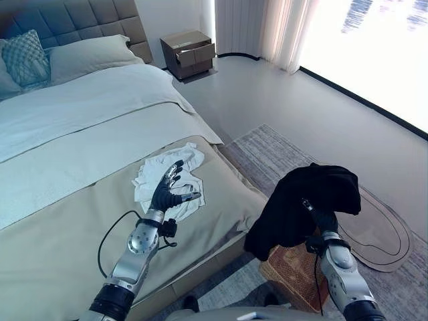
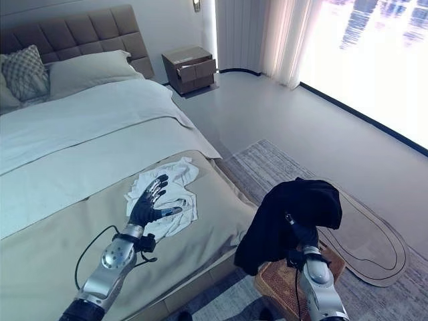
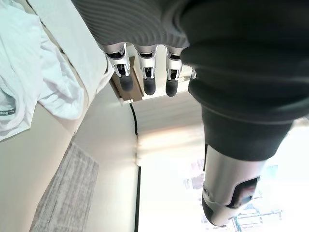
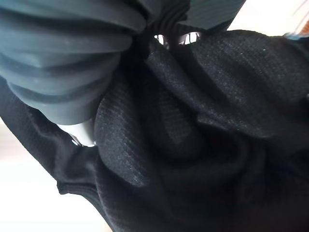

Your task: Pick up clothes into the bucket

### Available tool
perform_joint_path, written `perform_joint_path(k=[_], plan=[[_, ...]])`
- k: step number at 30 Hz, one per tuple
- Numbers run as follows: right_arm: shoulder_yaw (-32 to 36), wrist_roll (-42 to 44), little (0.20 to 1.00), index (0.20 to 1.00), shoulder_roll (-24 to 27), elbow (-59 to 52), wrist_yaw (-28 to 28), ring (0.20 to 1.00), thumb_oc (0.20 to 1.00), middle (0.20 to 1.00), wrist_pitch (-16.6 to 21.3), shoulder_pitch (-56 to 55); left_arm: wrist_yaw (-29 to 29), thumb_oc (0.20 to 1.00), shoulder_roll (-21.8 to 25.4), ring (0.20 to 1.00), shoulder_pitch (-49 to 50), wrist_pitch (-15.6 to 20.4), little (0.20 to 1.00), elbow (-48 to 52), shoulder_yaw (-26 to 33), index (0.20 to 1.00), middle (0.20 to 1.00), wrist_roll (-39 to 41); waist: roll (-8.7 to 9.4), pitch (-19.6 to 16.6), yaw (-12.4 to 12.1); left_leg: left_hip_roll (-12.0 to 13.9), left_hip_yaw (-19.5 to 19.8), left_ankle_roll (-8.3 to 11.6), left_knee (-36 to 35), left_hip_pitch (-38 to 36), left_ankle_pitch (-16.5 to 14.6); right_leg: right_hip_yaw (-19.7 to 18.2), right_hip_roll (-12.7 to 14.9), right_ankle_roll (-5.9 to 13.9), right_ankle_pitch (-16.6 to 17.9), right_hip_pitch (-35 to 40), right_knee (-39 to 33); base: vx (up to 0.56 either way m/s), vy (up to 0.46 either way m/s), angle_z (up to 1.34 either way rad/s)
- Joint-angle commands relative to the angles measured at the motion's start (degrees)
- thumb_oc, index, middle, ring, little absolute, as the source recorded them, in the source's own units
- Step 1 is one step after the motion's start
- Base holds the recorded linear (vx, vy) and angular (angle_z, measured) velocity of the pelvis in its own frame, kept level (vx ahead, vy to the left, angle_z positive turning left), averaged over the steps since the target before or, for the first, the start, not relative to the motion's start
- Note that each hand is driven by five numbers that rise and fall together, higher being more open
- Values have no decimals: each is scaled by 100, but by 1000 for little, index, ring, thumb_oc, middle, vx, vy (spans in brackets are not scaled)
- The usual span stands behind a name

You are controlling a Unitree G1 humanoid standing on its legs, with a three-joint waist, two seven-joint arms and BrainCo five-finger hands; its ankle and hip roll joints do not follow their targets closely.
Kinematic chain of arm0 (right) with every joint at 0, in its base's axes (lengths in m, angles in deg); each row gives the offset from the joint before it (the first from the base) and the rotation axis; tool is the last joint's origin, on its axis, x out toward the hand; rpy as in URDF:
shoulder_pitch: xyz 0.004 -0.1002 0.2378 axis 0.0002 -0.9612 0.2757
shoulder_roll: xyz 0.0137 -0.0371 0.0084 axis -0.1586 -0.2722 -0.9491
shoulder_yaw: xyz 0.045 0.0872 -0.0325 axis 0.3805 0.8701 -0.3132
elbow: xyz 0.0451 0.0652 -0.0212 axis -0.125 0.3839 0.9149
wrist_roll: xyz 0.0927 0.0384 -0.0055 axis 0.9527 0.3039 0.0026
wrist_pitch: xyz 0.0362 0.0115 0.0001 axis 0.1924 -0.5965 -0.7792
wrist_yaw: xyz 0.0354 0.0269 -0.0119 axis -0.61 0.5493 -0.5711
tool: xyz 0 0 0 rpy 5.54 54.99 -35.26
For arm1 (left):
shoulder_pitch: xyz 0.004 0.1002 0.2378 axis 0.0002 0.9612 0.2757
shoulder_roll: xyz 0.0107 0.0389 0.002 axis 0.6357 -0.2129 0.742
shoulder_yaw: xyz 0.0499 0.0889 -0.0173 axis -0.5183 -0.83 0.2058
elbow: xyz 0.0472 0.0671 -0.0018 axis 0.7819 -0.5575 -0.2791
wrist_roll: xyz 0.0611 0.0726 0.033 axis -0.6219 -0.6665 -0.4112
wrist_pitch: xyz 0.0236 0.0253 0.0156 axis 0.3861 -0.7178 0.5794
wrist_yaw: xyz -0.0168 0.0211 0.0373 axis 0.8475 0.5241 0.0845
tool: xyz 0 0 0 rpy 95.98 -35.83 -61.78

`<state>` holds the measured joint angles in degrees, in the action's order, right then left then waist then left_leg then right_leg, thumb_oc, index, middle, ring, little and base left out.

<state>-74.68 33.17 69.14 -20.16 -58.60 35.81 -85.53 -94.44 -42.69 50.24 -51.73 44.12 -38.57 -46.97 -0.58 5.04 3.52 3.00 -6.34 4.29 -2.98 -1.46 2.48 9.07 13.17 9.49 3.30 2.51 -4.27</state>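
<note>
Already the right hand (image 1: 326, 221) had a black garment (image 1: 304, 204) bunched over it, raised off the side of the bed (image 1: 80, 221) and above the woven bucket (image 1: 291, 271) on the rug (image 1: 281, 157) below. The cloth hid its fingers in the head views, and its wrist view showed dark knit packed against the palm, so a curled grip seemed likely. The left hand (image 1: 168, 190) hovered with fingers spread and relaxed above the white garment (image 1: 170, 177), which lay crumpled near the bed's foot-side edge, not yet gripped. From there the risk looked twofold: the black garment hung only roughly over the bucket, so a release might leave it draped over the rim or slid onto the rug; and the loose white folds could slip from a shallow pinch.
</note>
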Motion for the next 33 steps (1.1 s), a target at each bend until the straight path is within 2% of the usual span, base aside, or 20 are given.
perform_joint_path(k=[1, 2, 3, 5, 6, 8, 9, 10, 11, 13, 15, 19, 22, 23, 24, 27, 33], plan=[[330, -69, 200, 200, -98, -600, 86, 200, 200, 200, 562, 403, 5, 1000, 138, 1000, -296, 519, 1000, 83, 437, 1000, 1000, 222, 401, 126, 8, -192, -20, -413, 1099, 422, -872, -137, 664, 471, 92, -476, 1041, -65, 102, -36], [330, -70, 200, 200, -99, -600, 88, 200, 200, 200, 560, 409, 3, 1000, 138, 1000, -302, 522, 1000, 80, 439, 1000, 1000, 221, 405, 131, -8, -193, -38, -416, 1104, 422, -877, -164, 667, 472, 77, -503, 1075, -84, 76, -45], [296, -120, 200, 200, -82, -604, 130, 200, 200, 200, 562, 534, -62, 1000, 160, 1000, -390, 564, 1000, 92, 469, 1000, 1000, 189, 390, 297, -11, -199, -157, -462, 1160, 384, -941, -140, 776, 500, 164, -752, 1416, -62, 43, -50], [264, -126, 200, 200, -89, -603, 140, 200, 200, 200, 548, 580, -100, 1000, 155, 1000, -423, 574, 1000, 87, 465, 1000, 1000, 159, 400, 356, -19, -213, -214, -461, 1153, 330, -960, -142, 852, 514, 259, -774, 1428, -54, -15, -59], [242, -110, 200, 200, -44, -571, 186, 200, 200, 200, 530, 701, -148, 1000, 174, 1000, -437, 599, 1000, 144, 482, 1000, 1000, 181, 404, 471, -2, -163, -339, -409, 1143, 276, -959, -69, 994, 546, 565, -865, 1273, -79, -131, -55], [233, -105, 200, 200, 4, -584, 241, 200, 200, 200, 494, 827, -176, 1000, 202, 1000, -472, 627, 1000, 187, 512, 1000, 1000, 258, 400, 593, -1, -15, -444, -338, 1316, 364, -996, 190, 1121, 531, 759, -978, 1073, -94, -181, -48], [225, -113, 200, 200, 21, -586, 260, 200, 200, 200, 482, 837, -191, 1000, 213, 1000, -490, 619, 1000, 168, 505, 1000, 1000, 257, 432, 606, -5, 27, -484, -297, 1422, 426, -1027, 312, 1151, 530, 728, -926, 917, -42, -113, -52], [226, -114, 200, 200, 19, -587, 261, 200, 200, 200, 481, 839, -192, 1000, 215, 1000, -494, 620, 1000, 164, 503, 1000, 1000, 257, 427, 607, 5, 34, -471, -295, 1448, 441, -1038, 332, 1146, 529, 737, -908, 895, -96, -183, -40], [168, -182, 200, 200, 65, -492, 354, 200, 200, 200, 468, 934, -263, 1000, 229, 1000, -535, 642, 1000, 56, 450, 1000, 1000, 211, 483, 709, 57, 152, -499, -190, 1636, 656, -1016, 359, 1038, 506, 713, -874, 631, -110, -188, -19], [165, -187, 200, 200, 77, -477, 401, 200, 200, 200, 469, 991, -314, 1000, 237, 1000, -550, 647, 1000, 49, 466, 1000, 1000, 177, 456, 759, 73, 238, -462, -151, 1755, 790, -1000, 348, 977, 470, 670, -926, 636, -101, -180, -5], [104, -360, 200, 200, 198, -406, 611, 200, 200, 200, 510, 1242, -472, 1000, 143, 1000, -595, 718, 1000, -65, 469, 1000, 1000, 336, 292, 1058, 220, 487, -363, -33, 1861, 1104, -867, 245, 826, 362, 567, -1303, 845, -149, -201, -10], [64, -512, 200, 200, 304, -258, 795, 200, 200, 200, 527, 1484, -569, 1000, 114, 1000, -727, 787, 1000, -149, 441, 1000, 1000, 345, 162, 1217, 289, 560, -340, 16, 1891, 1332, -805, 160, 780, 335, 548, -1615, 958, -120, -79, -13], [33, -648, 200, 200, 506, -33, 1114, 200, 200, 200, 563, 1994, -838, 1000, 86, 1000, -898, 898, 1000, -254, 459, 1000, 1000, 395, -15, 1418, 344, 608, -439, 47, 1946, 1717, -746, -94, 726, 324, 540, -2272, 1154, -120, -61, -9], [29, -646, 200, 200, 511, -19, 1116, 200, 200, 200, 568, 2014, -841, 1000, 80, 1000, -911, 902, 1000, -262, 463, 1000, 1000, 392, -16, 1398, 330, 612, -458, 47, 1958, 1750, -751, -122, 723, 322, 535, -2330, 1180, -116, -30, -25], [16, -606, 200, 200, 603, 100, 1219, 200, 200, 200, 583, 2250, -940, 1000, 67, 1000, -946, 958, 1000, -253, 484, 1000, 1000, 442, -96, 1519, 338, 655, -549, 53, 2043, 1914, -803, -254, 687, 337, 505, -2634, 1308, -71, -19, -28], [9, -566, 200, 200, 798, 221, 1345, 200, 200, 200, 601, 2604, -1041, 1000, 71, 1000, -1025, 995, 1000, -219, 474, 1000, 1000, 437, -172, 1666, 332, 680, -635, 49, 2137, 2215, -788, -406, 689, 356, 520, -3106, 1490, -65, -33, -25], [194, -151, 200, 200, 1055, 367, 1588, 200, 200, 200, 767, 3180, -1160, 1000, 174, 1000, -1162, 1058, 1000, 57, 465, 1000, 1000, 404, -369, 1852, 351, 787, -610, 100, 2476, 2997, -843, -570, 661, 335, 433, -3891, 1853, -47, -45, -6]])
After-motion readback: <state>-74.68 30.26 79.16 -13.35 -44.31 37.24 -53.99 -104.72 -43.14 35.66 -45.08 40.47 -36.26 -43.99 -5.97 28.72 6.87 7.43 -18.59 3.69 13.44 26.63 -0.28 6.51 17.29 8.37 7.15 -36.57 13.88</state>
